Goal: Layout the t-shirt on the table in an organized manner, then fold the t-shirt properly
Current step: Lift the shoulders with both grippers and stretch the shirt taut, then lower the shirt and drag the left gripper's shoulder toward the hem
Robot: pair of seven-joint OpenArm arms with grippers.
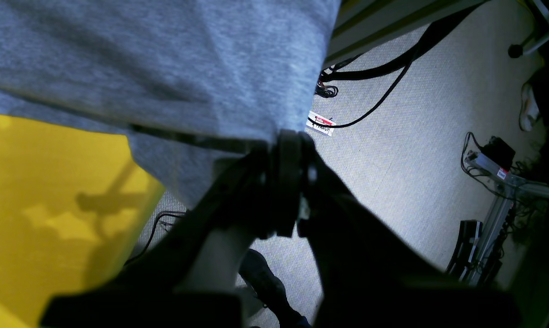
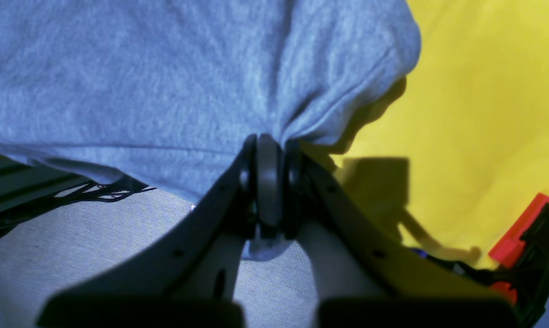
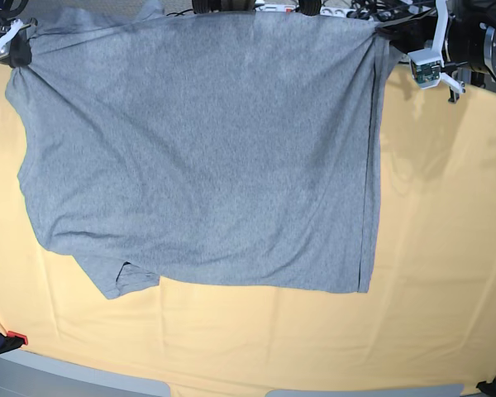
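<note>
The grey t-shirt (image 3: 207, 157) lies spread over the yellow-orange table (image 3: 446, 248), plain side up, no lettering showing. One sleeve (image 3: 124, 277) points toward the near left. Its far edge is stretched between both grippers at the table's far side. My left gripper (image 1: 287, 139) is shut on a pinch of the shirt's fabric (image 1: 165, 59); in the base view it sits at the top right corner (image 3: 390, 37). At the top left corner (image 3: 21, 50), my right gripper (image 2: 267, 143) is shut on a bunched fold of the shirt (image 2: 165, 77).
A red-and-black clamp (image 2: 527, 228) grips the table cloth near the right gripper, and another clamp (image 3: 4, 339) sits at the near left corner. Beyond the table edge the left wrist view shows grey floor with black cables (image 1: 383, 68) and a metal frame (image 1: 497, 205).
</note>
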